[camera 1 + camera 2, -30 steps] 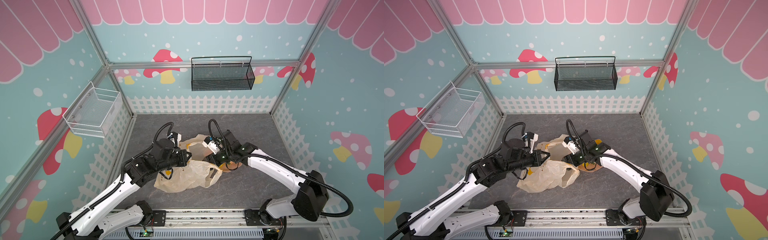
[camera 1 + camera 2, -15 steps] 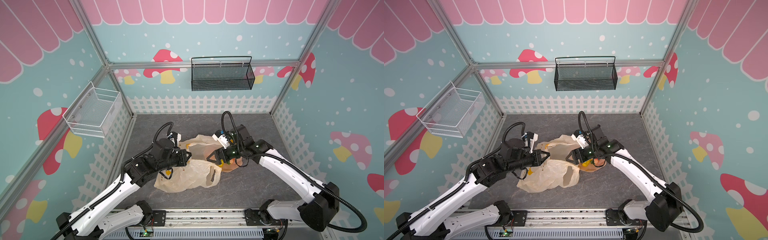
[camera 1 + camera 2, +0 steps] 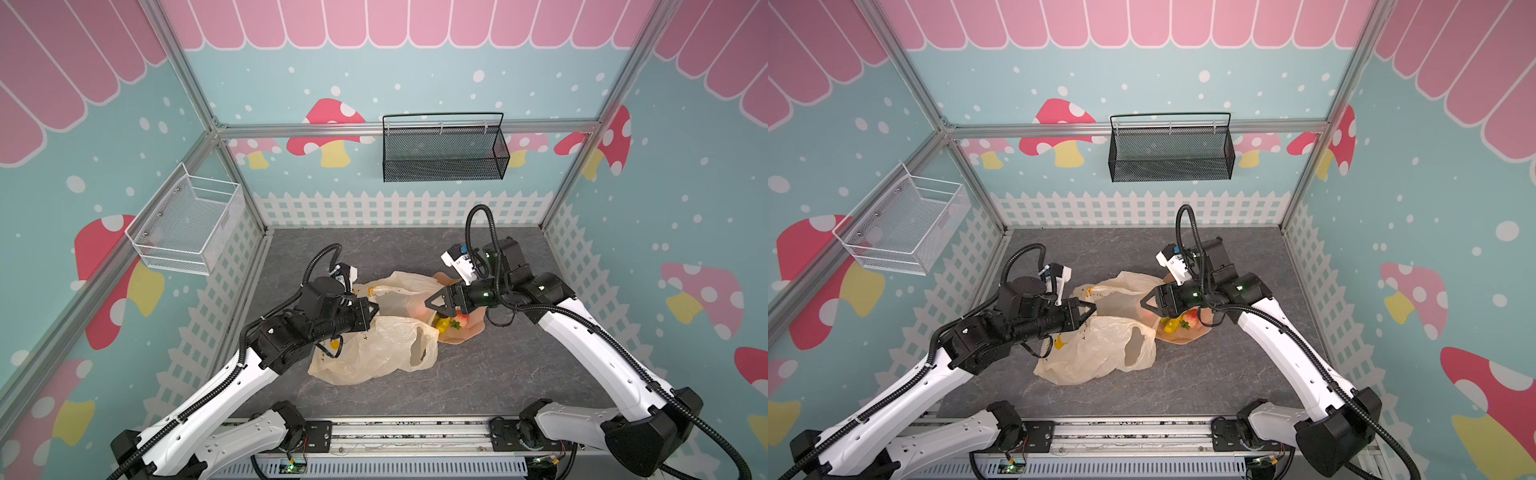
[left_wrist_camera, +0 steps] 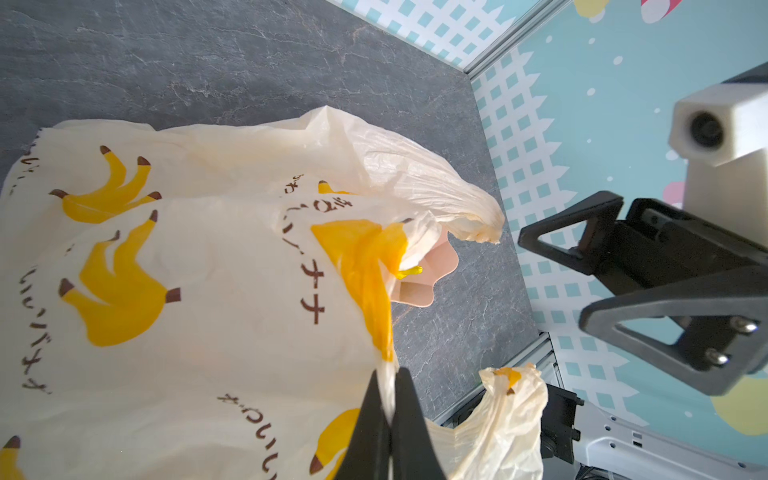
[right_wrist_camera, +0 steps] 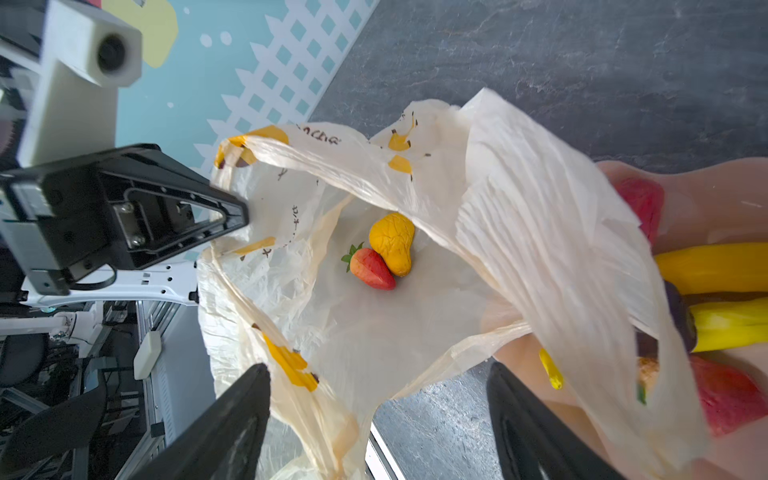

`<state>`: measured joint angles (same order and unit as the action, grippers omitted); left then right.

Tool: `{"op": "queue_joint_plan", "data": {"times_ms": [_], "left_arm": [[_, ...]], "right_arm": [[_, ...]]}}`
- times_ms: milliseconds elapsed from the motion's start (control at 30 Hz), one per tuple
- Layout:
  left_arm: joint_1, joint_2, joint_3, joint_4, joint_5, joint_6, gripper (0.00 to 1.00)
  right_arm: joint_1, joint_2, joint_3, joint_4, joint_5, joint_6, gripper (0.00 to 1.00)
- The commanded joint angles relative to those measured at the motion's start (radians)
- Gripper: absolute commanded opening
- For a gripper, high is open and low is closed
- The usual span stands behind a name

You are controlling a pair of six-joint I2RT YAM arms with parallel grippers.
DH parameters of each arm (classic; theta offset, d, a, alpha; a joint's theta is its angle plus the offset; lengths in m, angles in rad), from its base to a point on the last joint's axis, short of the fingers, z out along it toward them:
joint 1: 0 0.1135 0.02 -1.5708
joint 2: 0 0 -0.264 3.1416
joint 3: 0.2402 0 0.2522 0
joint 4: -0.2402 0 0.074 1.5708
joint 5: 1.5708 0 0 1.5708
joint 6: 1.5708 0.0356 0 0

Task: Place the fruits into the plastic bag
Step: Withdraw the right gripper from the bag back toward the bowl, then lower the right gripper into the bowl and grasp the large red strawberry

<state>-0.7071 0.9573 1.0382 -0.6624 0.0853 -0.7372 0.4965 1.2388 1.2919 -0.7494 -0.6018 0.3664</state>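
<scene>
The plastic bag (image 3: 374, 349) (image 3: 1096, 349), cream with printed bananas, lies crumpled on the grey floor with its mouth held up. My left gripper (image 3: 376, 308) (image 4: 388, 374) is shut on the bag's rim. In the right wrist view a strawberry (image 5: 372, 268) and a yellow-orange fruit (image 5: 392, 243) lie inside the bag (image 5: 540, 232). My right gripper (image 3: 434, 305) (image 5: 376, 374) hangs open and empty above the mouth, beside the pink plate (image 3: 457, 336) (image 5: 715, 195). Partly under the bag's flap, the plate holds yellow bananas (image 5: 715, 268), strawberries (image 5: 731, 399) and a dark piece (image 5: 679, 316).
A black mesh basket (image 3: 444, 153) hangs on the back wall. A white wire basket (image 3: 187, 228) is fixed to the left wall. White picket-fence walls close in the floor on three sides. The arms' metal rail (image 3: 395, 432) runs along the front edge.
My right gripper, still open, has drawn back out of the bag's mouth, up and to the right toward the plate. The left gripper keeps its hold and has not moved.
</scene>
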Motion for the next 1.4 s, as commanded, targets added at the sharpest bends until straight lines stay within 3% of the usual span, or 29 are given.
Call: {"op": "queue_joint_plan", "data": {"times_ms": [0, 300, 533, 900, 1367], "left_arm": [[0.008, -0.02, -0.013, -0.017, -0.01, -0.01, 0.01], [0.019, -0.051, -0.023, -0.024, -0.018, -0.011, 0.01], [0.025, -0.09, -0.031, -0.045, -0.032, -0.008, 0.01], [0.038, -0.158, -0.029, -0.104, -0.061, -0.006, 0.01], [0.038, -0.193, -0.017, -0.128, -0.076, -0.005, 0.02]], "right_arm": [[-0.02, -0.013, 0.058, -0.046, -0.001, -0.013, 0.83], [-0.172, -0.032, 0.107, -0.113, 0.136, 0.068, 0.82], [-0.316, -0.03, -0.02, -0.137, 0.154, 0.106, 0.82], [-0.317, 0.022, -0.265, -0.01, 0.154, 0.118, 0.77], [-0.218, 0.179, -0.316, 0.054, 0.304, 0.095, 0.73]]}}
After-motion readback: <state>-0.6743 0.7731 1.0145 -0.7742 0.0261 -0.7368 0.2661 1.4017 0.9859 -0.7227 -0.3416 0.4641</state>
